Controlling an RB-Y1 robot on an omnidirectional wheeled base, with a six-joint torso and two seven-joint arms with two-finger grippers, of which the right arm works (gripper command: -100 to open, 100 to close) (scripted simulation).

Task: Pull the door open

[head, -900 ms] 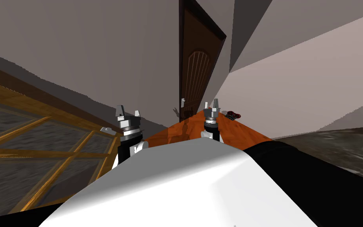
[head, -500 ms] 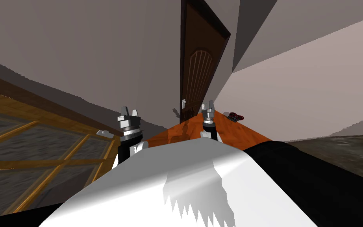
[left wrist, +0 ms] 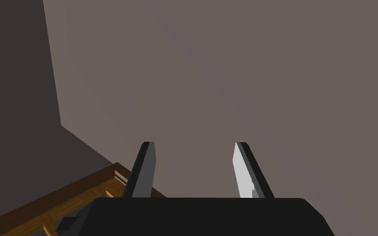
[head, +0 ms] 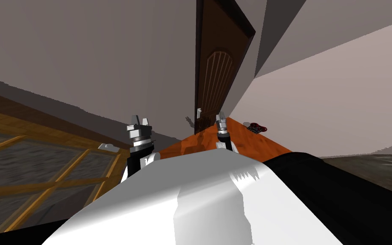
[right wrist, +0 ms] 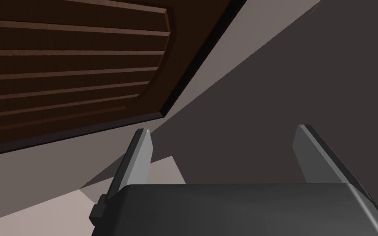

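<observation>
The dark brown panelled door stands in the far wall, with a small pale handle low on its left edge. My right gripper is held up just right of the handle and short of it, fingers open with nothing between them. In the right wrist view the door's ribbed panel lies beyond the open right gripper, apart from it. My left gripper hangs further left in front of the grey wall, and the left wrist view shows the left gripper open and empty.
An orange-brown floor strip runs up to the door. A small red and black object lies on it by the right wall. A wood-framed glazed panel spreads at the left, with a small white piece at its corner.
My right gripper has shifted left toward the door handle and turned, so it looks narrower. The whole head view has swung a little; the left gripper has kept its place.
</observation>
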